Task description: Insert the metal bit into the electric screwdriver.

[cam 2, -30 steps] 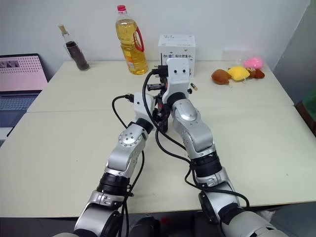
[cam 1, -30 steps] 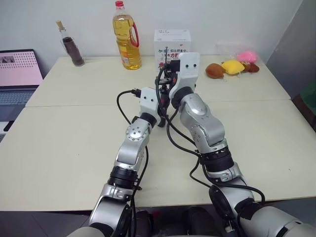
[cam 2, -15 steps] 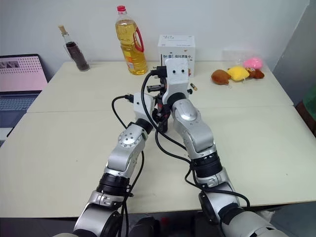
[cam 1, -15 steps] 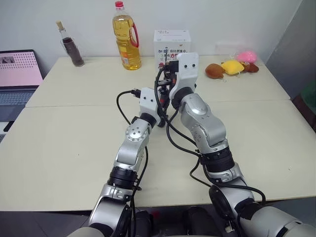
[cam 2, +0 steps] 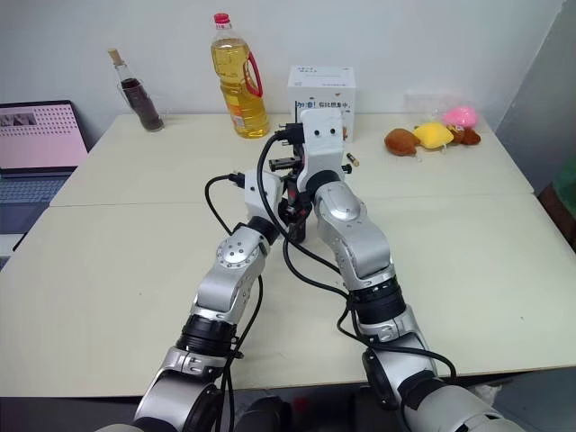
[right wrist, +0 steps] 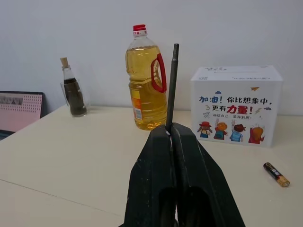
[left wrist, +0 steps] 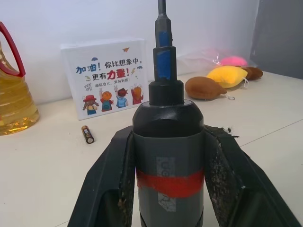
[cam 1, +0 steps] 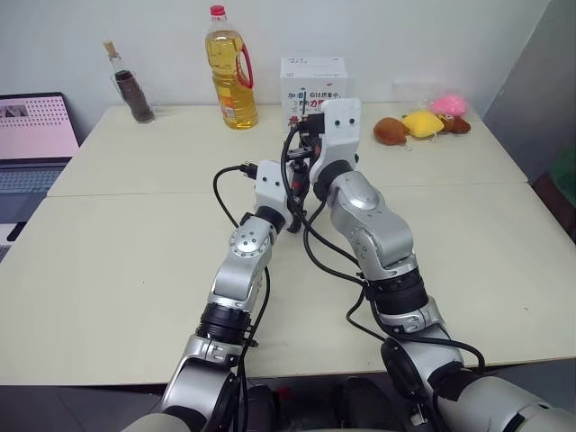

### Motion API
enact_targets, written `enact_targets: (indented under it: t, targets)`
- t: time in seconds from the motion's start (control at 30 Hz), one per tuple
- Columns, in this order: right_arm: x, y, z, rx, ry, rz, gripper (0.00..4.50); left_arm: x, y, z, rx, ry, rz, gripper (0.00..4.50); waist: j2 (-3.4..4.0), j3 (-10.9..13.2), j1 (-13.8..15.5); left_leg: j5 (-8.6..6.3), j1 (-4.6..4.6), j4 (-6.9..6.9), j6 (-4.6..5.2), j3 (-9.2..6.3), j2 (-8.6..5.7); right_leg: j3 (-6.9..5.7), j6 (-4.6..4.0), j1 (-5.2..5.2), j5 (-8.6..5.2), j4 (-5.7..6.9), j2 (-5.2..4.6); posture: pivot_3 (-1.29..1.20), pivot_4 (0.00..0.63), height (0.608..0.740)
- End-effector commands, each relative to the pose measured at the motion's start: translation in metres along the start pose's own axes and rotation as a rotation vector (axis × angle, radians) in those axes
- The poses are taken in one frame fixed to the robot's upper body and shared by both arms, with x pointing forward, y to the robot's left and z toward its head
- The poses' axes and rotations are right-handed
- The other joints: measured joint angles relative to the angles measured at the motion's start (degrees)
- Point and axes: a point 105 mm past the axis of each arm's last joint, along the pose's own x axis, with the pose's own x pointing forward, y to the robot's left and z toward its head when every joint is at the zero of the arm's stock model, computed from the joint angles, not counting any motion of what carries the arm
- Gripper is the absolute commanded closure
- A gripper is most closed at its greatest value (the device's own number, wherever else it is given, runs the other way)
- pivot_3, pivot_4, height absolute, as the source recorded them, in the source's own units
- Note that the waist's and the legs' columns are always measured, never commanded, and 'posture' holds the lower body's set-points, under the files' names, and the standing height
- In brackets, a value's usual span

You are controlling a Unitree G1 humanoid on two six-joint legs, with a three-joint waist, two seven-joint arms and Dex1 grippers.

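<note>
The left fingers (left wrist: 113,189) clamp the electric screwdriver (left wrist: 168,156) upright above the table's (cam 1: 135,261) middle. The metal bit (right wrist: 171,85), pinched between the closed right fingers (right wrist: 161,165), stands vertical above, coaxial with the blue tip, apparently entering.

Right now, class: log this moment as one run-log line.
left gripper: shut on electric screwdriver | right gripper: shut on metal bit | bit in blue tip | battery on table

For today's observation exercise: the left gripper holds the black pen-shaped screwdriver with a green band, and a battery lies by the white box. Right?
Not quite. The band on the black pen-shaped electric screwdriver in the left gripper is red, as the left wrist view shows. The small battery does lie by the white printed box.
</note>
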Motion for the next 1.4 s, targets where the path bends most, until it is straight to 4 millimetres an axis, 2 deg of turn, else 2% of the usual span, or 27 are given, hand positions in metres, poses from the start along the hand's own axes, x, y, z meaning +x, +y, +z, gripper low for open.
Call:
enact_targets:
  t: [0.03, 0.07, 0.17, 0.33, 0.43, 0.47, 0.53, 0.67, 0.73, 0.8, 0.9, 0.97, 1.03, 1.13, 1.23, 1.33, 1.4]
  targets:
    - [-0.002, 0.006, 0.003, -0.005, -0.024, 0.023, 3.37, -0.008, 0.013, -0.03, 0.019, 0.114, 0.042, 2.83, 0.01, 0.01, -0.03, 0.0, -0.02, 0.0, 0.0, 0.01, 0.0, 0.0, 0.0, -0.02, 0.0, 0.0, 0.0, 0.0, 0.15, 0.74]
    - [-0.002, 0.005, 0.005, -0.006, -0.032, 0.021, 3.24, -0.008, 0.013, -0.03, 0.019, 0.114, 0.042, 2.83, 0.01, 0.01, -0.03, 0.0, -0.01, 0.0, 0.0, 0.01, 0.01, 0.01, 0.0, -0.02, 0.0, 0.0, 0.01, 0.0, 0.15, 0.74]
    - [-0.003, -0.003, 0.019, 0.042, -0.095, 0.002, 2.44, -0.007, 0.014, -0.03, 0.018, 0.114, 0.041, 2.83, 0.01, 0.01, -0.04, 0.0, -0.02, -0.01, 0.0, 0.01, 0.01, 0.01, 0.0, -0.03, 0.0, 0.0, 0.02, 0.0, 0.15, 0.74]
    - [-0.006, -0.014, 0.045, 0.119, -0.178, 0.017, 1.37, -0.007, 0.014, -0.03, 0.019, 0.114, 0.039, 2.83, 0.01, 0.01, -0.03, 0.0, -0.03, -0.01, 0.0, 0.0, 0.01, 0.0, 0.0, -0.03, 0.0, -0.02, 0.03, 0.0, 0.15, 0.74]
    - [-0.009, -0.026, 0.056, 0.201, -0.19, 0.06, 0.69, -0.006, 0.016, -0.029, 0.02, 0.113, 0.036, 2.83, 0.02, 0.02, -0.05, 0.0, -0.03, -0.01, 0.01, 0.0, 0.03, -0.01, 0.0, -0.04, 0.0, -0.01, 0.07, 0.0, 0.15, 0.74]
    - [-0.01, -0.031, 0.061, 0.225, -0.186, 0.095, 0.29, -0.007, 0.019, -0.028, 0.018, 0.111, 0.036, 2.83, 0.02, 0.02, -0.04, 0.0, -0.03, -0.01, 0.01, -0.01, 0.03, -0.02, -0.01, -0.04, 0.0, -0.01, 0.09, 0.0, 0.15, 0.74]
    - [-0.015, -0.043, 0.069, 0.237, -0.178, 0.149, 0.01, -0.006, 0.026, -0.026, 0.021, 0.105, 0.03, 2.83, 0.01, 0.02, 0.01, 0.0, -0.03, -0.01, 0.01, -0.01, 0.04, -0.02, -0.01, -0.04, 0.01, -0.02, 0.09, 0.0, 0.15, 0.74]
    - [-0.029, -0.067, 0.08, 0.213, -0.163, 0.209, 0.01, -0.003, 0.04, -0.014, 0.007, 0.074, 0.009, 2.83, 0.02, 0.03, -0.13, -0.01, -0.03, -0.01, 0.01, 0.02, 0.04, -0.04, -0.02, -0.02, 0.01, -0.04, 0.1, 0.0, 0.15, 0.74]
    - [-0.044, -0.086, 0.08, 0.15, -0.129, 0.22, 0.01, 0.002, 0.056, 0.005, -0.022, 0.045, -0.018, 2.83, 0.03, 0.1, -0.3, -0.01, -0.02, -0.04, 0.02, 0.03, 0.08, -0.02, -0.06, -0.04, 0.03, -0.04, 0.17, 0.0, 0.15, 0.74]
    - [-0.06, -0.095, 0.075, 0.091, -0.085, 0.253, 0.01, 0.005, 0.069, 0.022, -0.015, 0.039, -0.075, 2.83, 0.04, 0.17, -0.48, -0.01, -0.15, -0.03, 0.03, -0.02, 0.09, -0.05, -0.08, -0.08, 0.04, -0.07, 0.22, 0.0, 0.15, 0.74]
    - [-0.081, -0.096, 0.062, -0.02, -0.024, 0.304, 0.01, 0.0, 0.083, 0.041, 0.022, 0.076, -0.193, 2.83, 0.07, 0.35, -1.19, -0.03, -0.18, -0.08, 0.08, -0.01, 0.25, -0.04, -0.14, -0.17, 0.04, -0.13, 0.45, 0.0, 0.15, 0.74]
    - [-0.101, -0.093, 0.049, -0.066, 0.022, 0.348, 0.01, -0.011, 0.09, 0.053, 0.12, 0.139, -0.322, 2.83, 0.12, 0.49, -1.27, -0.06, -0.24, -0.13, 0.12, -0.02, 0.35, -0.04, -0.17, -0.25, 0.02, -0.15, 0.53, 0.0, 0.15, 0.74]
    - [-0.117, -0.088, 0.037, -0.095, 0.068, 0.392, 0.01, -0.023, 0.093, 0.056, 0.211, 0.224, -0.441, 2.83, 0.12, 0.66, -1.01, -0.05, -0.47, -0.12, 0.1, 0.0, 0.48, -0.14, -0.21, -0.34, 0.0, -0.2, 0.6, 0.0, 0.15, 0.74]
    - [-0.14, -0.078, 0.023, -0.11, 0.131, 0.482, 0.01, -0.044, 0.092, 0.047, 0.322, 0.389, -0.622, 2.83, 0.19, 0.9, -0.21, -0.04, -0.56, -0.09, 0.08, 0.01, 0.56, -0.15, -0.21, -0.42, 0.0, -0.21, 0.62, 0.0, 0.15, 0.74]
    - [-0.153, -0.068, 0.018, -0.096, 0.157, 0.556, 0.01, -0.053, 0.09, 0.028, 0.402, 0.508, -0.727, 2.83, 0.19, 0.91, 0.42, -0.05, -0.5, -0.01, 0.08, 0.09, 0.51, -0.16, -0.21, -0.4, -0.01, -0.2, 0.6, 0.0, 0.15, 0.74]
    - [-0.158, -0.065, 0.011, -0.129, 0.174, 0.578, 0.01, -0.048, 0.086, 0.005, 0.472, 0.565, -0.764, 2.83, 0.12, 0.95, 0.98, -0.05, -0.49, 0.09, 0.08, 0.16, 0.53, -0.17, -0.23, -0.31, 0.01, -0.2, 0.61, 0.0, 0.15, 0.74]
    - [-0.16, -0.063, 0.004, -0.146, 0.188, 0.594, 0.01, -0.035, 0.076, -0.008, 0.48, 0.557, -0.763, 2.83, 0.08, 0.96, 1.37, -0.05, -0.46, 0.13, 0.08, 0.17, 0.52, -0.2, -0.24, -0.24, 0.01, -0.21, 0.62, 0.0, 0.15, 0.74]
